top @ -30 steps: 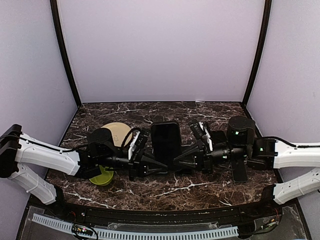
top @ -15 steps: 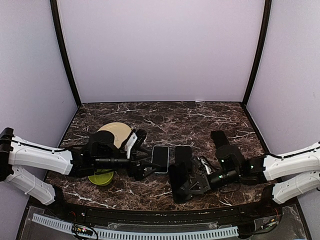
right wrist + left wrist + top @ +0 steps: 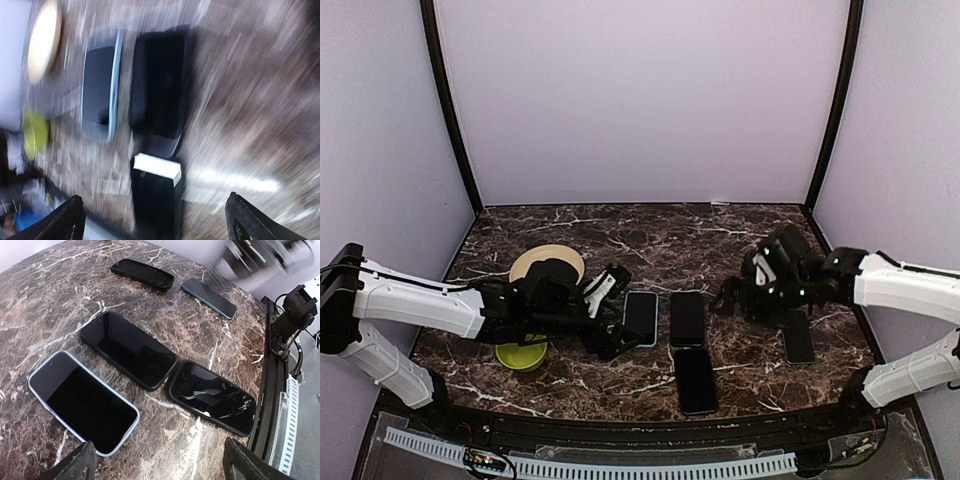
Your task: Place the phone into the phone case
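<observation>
Left gripper (image 3: 157, 455) and right gripper (image 3: 154, 210) both spread, holding nothing: black glossy rectangular phone (image 3: 127, 350) lies flat, apparently seated in black matte phone case (image 3: 150, 386), so no grip needed.

The lifted phone (image 3: 687, 318) now lies flat; both jaws opened.

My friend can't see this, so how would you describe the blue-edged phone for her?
On the marble table, find the round tan disc at the left. Just right of it three phones lie together; the blue-edged phone is the leftmost, the only one with a pale rim; the two black phones beside it have none.
</observation>
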Tool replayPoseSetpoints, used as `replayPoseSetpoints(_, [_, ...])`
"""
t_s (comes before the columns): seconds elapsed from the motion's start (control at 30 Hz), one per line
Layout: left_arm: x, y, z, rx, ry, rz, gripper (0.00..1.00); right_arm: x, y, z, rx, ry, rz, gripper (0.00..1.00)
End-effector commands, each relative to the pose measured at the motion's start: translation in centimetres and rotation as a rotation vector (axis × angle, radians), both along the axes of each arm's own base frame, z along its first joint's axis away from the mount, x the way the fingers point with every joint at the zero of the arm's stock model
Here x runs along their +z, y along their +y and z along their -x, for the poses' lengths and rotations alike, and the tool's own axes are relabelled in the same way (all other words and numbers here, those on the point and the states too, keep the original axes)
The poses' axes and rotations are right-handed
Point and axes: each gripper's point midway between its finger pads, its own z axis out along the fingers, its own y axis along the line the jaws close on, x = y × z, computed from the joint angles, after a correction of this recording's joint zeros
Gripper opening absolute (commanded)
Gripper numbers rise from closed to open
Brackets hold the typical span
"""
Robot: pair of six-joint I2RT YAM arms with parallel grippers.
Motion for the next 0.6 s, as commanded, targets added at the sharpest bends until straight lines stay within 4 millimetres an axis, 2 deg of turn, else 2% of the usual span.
replayPoseSetpoints(0.0, [2.1, -0.9, -1.1, -0.001, -0.054, 0.009, 0.9, -0.7, -11.8, -8.3, -0.085, -0.075, 0.453, 0.98])
replayPoseSetpoints(0.07, [1.9, -1.3, -1.2, -0.015, -0.047, -0.007, 0.9, -1.8, -13.0, -11.7, -0.053, -0.071, 0.492, 0.99])
replayPoseSetpoints(0.2, [1.9, -1.5, -1.4, -0.027, -0.061, -0.03, 0.9, -3.2, -15.0, -17.0, 0.012, -0.04, 0.622, 0.98])
replayPoseSetpoints(0.3, [1.9, -1.7, -1.7, -0.029, -0.077, -0.036, 0.9, -4.9, -16.4, -19.4, 0.01, -0.001, 0.621, 0.86])
replayPoseSetpoints(0.4, [1.5, -1.9, -1.8, -0.035, -0.07, -0.041, 0.9, -6.8, -17.6, -20.3, -0.003, 0.05, 0.62, 0.64])
replayPoseSetpoints(0.5, [1.3, -1.9, -1.8, -0.039, -0.066, -0.05, 0.89, -8.3, -18.3, -20.3, -0.002, 0.081, 0.622, 0.56])
replayPoseSetpoints(0.57, [1.2, -1.9, -1.8, -0.041, -0.067, -0.055, 0.89, -9.5, -18.0, -19.7, 0.015, 0.112, 0.588, 0.43])
